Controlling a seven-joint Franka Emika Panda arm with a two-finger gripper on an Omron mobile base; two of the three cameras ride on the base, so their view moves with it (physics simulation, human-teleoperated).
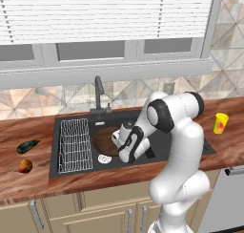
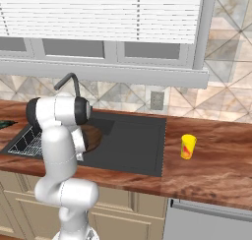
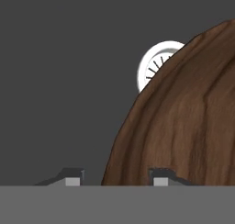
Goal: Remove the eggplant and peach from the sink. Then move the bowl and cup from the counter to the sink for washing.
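While the arm reaches down into the sink (image 1: 157, 148), its gripper (image 3: 114, 177) hangs low over the basin, jaws parted on either side of the bowl's rim, one fingertip (image 3: 73, 178) outside over the black floor, the other over the wood; whether either pad touches the rim cannot be told.

Bowl (image 1: 102, 140): brown wood-grain, inside the basin, toward its left side beside the wire rack (image 1: 75, 144), partly covering the silver drain (image 1: 104, 158).

Cup (image 1: 220, 122): yellow with red mark, upright on the counter (image 1: 28, 184) to the right of the sink, well apart from its right edge.

Eggplant (image 1: 27, 146): dark, lying on the counter left of the sink, near the counter's left end.

Peach (image 1: 25, 165): orange-red, on the counter just in front of the eggplant, nearer the front edge.

Faucet (image 1: 98, 94): dark, at the sink's back edge.
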